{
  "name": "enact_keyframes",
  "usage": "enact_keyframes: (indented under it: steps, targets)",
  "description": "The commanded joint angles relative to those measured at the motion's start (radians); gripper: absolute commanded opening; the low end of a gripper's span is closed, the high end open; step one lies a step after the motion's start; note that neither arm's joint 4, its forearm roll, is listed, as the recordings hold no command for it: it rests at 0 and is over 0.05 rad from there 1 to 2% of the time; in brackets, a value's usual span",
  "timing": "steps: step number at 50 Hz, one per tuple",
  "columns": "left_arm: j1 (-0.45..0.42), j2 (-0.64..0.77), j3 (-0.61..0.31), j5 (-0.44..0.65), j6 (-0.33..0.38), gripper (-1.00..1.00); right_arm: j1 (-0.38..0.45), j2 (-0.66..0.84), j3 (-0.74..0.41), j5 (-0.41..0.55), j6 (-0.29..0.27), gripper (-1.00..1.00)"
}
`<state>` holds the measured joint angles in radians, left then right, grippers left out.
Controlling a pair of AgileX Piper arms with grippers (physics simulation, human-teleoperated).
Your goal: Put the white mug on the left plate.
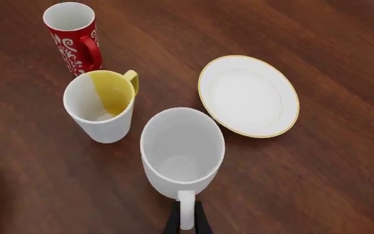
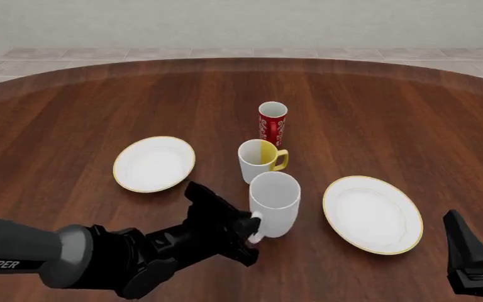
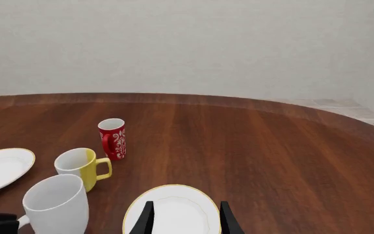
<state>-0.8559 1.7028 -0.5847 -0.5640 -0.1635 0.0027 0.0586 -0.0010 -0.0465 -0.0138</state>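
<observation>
The left gripper [image 2: 250,236] is clamped on the loop handle of the white mug [image 2: 274,203], which stands upright on the tabletop [image 2: 73,107] between the two plates, just in front of the yellow-handled mug [image 2: 261,162]. The left plate [image 2: 154,163] lies apart, bare. The right gripper [image 3: 185,218] hangs with fingers apart off to the right of the larger plate [image 2: 371,214].
</observation>
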Motion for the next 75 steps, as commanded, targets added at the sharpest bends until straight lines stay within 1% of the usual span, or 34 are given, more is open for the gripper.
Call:
enact_keyframes:
  steps: [1, 12, 26, 38, 43, 45, 57, 69, 75]
  targets:
    - [0.01, -0.013, 0.009, 0.003, 0.029, -1.0, 0.002, 0.007, 0.001, -0.007, -0.004, 1.0]
    - [0.015, -0.039, 0.012, 0.015, 0.048, -1.0, 0.003, 0.017, 0.0, -0.015, -0.006, 1.0]
    - [0.012, -0.164, 0.015, 0.103, 0.095, -1.0, 0.002, 0.006, 0.0, -0.005, -0.005, 1.0]
    - [0.016, -0.242, 0.015, 0.183, 0.103, -1.0, 0.003, -0.003, 0.0, 0.004, -0.005, 1.0]
    - [0.033, -0.277, 0.016, 0.219, 0.116, -1.0, 0.003, -0.01, 0.0, 0.009, -0.005, 1.0]
    - [0.051, -0.308, 0.016, 0.247, 0.134, -1.0, 0.003, -0.012, 0.0, 0.012, -0.004, 1.0]
    - [0.094, -0.362, 0.016, 0.295, 0.153, -1.0, 0.003, -0.017, -0.005, 0.02, -0.001, 1.0]
    - [0.163, -0.423, 0.015, 0.34, 0.176, -1.0, 0.003, -0.016, -0.002, 0.015, 0.0, 1.0]
    - [0.201, -0.432, 0.012, 0.348, 0.183, -1.0, 0.003, -0.014, -0.003, 0.015, 0.001, 1.0]
